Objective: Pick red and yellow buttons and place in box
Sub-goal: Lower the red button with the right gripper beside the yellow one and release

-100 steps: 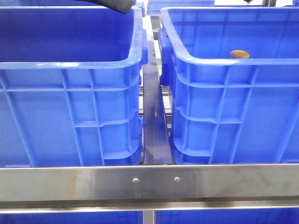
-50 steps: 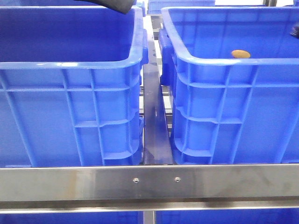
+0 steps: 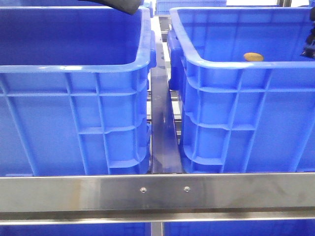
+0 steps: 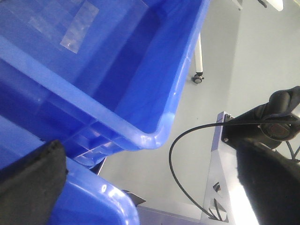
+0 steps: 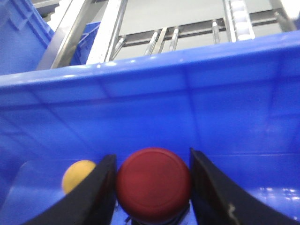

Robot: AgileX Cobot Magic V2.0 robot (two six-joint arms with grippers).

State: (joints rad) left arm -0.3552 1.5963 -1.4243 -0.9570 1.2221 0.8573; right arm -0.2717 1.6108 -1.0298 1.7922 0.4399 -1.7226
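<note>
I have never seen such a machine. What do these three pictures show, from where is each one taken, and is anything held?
This is a robot with two arms, each ending in a pincer. The front picture looks forward from the robot at two big blue crates: the left crate and the right crate, side by side behind a steel bar. A yellow button lies inside the right crate. The other two pictures come from small cameras on the wrists. The right wrist camera shows the right pincer inside the crate, with a red button between its fingers; it seems gripped, and the yellow one sits beside it. The left wrist camera shows the left pincer open and empty, above a crate rim and the floor.
</note>
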